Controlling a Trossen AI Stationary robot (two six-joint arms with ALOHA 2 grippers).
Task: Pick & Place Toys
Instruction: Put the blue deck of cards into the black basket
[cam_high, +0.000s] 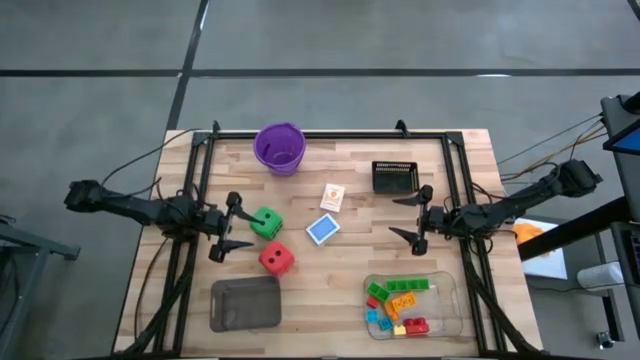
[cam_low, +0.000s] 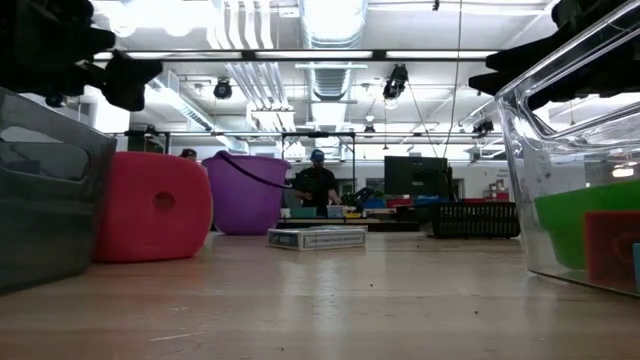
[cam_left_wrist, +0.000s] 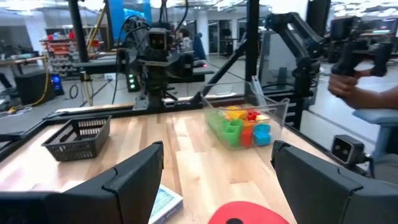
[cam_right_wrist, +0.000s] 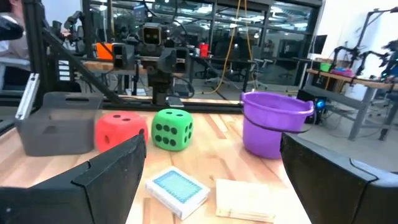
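Observation:
The green die and the red die sit flat on the wooden table, left of centre. Two picture cards lie flat mid-table. Several coloured bricks lie in the clear tray at the near right. My left gripper hangs open just left of the green die, level, touching nothing; the red die shows low between its fingers. My right gripper hangs open right of the cards, level, facing the dice.
A purple cup stands at the far edge. A black basket sits far right of centre, and a grey tray sits at the near left. A person's hand shows beyond the table's right side.

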